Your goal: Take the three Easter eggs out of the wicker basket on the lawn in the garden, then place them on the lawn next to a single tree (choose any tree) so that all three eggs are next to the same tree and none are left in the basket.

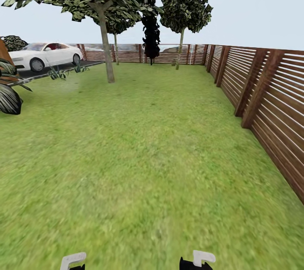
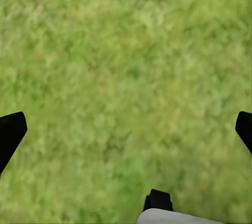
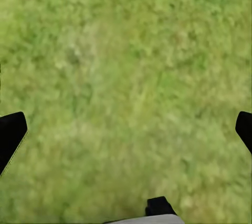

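Head view: tree [image 1: 106, 46] far beyond spread left gripper [image 2: 126, 129] and right gripper [image 3: 126, 129] over lawn [image 1: 139, 156].

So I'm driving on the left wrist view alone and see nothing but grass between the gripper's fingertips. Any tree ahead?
Observer: Yes. In the head view a pale-trunked tree stands ahead on the lawn, left of centre.
Operator: Anything bounding my right side?
Observer: A brown slatted fence runs along the right and across the far end.
Operator: What about the other arm?
Observer: The right gripper is open over bare grass, like the left gripper.
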You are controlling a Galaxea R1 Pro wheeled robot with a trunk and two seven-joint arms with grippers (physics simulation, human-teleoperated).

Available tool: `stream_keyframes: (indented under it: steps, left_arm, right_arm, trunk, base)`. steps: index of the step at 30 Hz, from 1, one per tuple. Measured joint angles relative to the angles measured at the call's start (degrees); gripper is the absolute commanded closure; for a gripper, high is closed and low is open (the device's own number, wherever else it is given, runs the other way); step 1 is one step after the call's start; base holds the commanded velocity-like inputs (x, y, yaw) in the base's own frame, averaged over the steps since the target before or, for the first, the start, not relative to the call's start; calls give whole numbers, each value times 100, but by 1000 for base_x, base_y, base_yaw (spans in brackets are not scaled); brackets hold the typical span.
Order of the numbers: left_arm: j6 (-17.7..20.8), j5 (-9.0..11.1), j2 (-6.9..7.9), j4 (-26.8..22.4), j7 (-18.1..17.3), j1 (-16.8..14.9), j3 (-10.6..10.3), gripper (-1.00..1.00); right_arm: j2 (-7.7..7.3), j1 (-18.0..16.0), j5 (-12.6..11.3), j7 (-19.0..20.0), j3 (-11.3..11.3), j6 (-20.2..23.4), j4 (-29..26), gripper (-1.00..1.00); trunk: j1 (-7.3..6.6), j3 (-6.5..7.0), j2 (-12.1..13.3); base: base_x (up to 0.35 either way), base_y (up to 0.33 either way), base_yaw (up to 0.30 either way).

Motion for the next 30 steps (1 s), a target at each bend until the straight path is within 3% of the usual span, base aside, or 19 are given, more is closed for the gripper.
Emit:
stream_keyframes:
  steps: [30]
  left_arm:
    - [0, 0, -3, 0, -5, 0, -1, -100]
  right_arm:
    - [50, 2, -5, 7, 3, -6, -3, -100]
  trunk:
    - [0, 0, 0]
  base:
    - [302, 119, 0]
